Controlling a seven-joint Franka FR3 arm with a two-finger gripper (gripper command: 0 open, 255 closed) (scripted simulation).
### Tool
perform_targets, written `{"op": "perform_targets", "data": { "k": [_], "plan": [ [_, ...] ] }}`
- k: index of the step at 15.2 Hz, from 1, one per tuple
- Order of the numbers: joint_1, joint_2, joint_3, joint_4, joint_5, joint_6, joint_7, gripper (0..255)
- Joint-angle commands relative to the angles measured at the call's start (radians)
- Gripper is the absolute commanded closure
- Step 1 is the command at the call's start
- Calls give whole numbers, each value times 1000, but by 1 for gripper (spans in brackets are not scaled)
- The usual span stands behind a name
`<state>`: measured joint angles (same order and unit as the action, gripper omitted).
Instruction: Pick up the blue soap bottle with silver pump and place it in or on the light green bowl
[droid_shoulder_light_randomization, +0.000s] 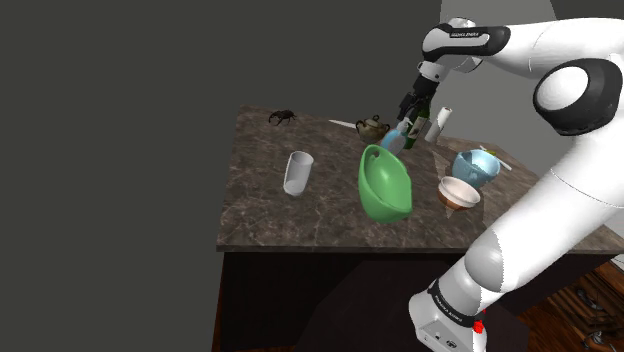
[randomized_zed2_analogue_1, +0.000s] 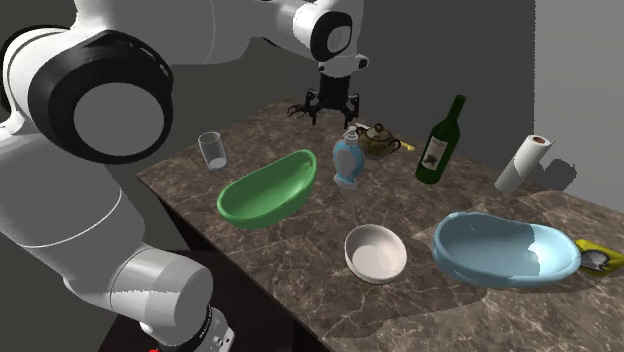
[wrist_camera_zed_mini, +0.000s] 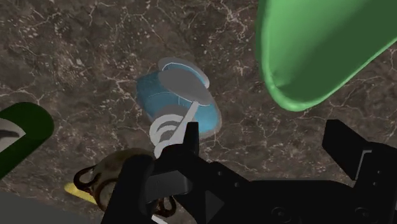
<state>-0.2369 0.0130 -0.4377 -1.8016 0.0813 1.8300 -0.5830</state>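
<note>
Expect a light, stiff, slick soap bottle (randomized_zed2_analogue_1: 348, 160), likely top-heavy at the pump and easy to tip. Grip across the rounded body under the neck, never by the pump. Find it upright on the desk (randomized_zed2_analogue_1: 440, 310), just beside the green bowl (randomized_zed2_analogue_1: 268, 190). Above it, see the hand (randomized_zed2_analogue_1: 335, 108) spread open, clasping nothing. Count, near to far: one white bowl (randomized_zed2_analogue_1: 375, 252), one blue bowl (randomized_zed2_analogue_1: 505, 250), one green; one soap bottle; one glass (randomized_zed2_analogue_1: 212, 150), one teapot (randomized_zed2_analogue_1: 378, 138), one wine bottle (randomized_zed2_analogue_1: 440, 140), one paper roll (randomized_zed2_analogue_1: 525, 162).

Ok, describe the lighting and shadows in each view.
Shoulder view: dim, dark wall, white arm brightest. Second exterior view: brighter; the paper roll casts a soft shadow beside it. Wrist view: evenly lit, the soap bottle looks translucent against the dark countertop.
</note>
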Motion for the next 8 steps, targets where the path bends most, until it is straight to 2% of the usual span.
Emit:
{"op": "perform_targets", "data": {
  "k": [1, 5, 8],
  "plan": [
    [-25, 74, -23, 75, 39, -8, -42, 0],
    [-88, 223, -48, 237, 122, -38, -109, 0],
    [-86, 225, -44, 200, 123, 1, -111, 0]
  ]
}}
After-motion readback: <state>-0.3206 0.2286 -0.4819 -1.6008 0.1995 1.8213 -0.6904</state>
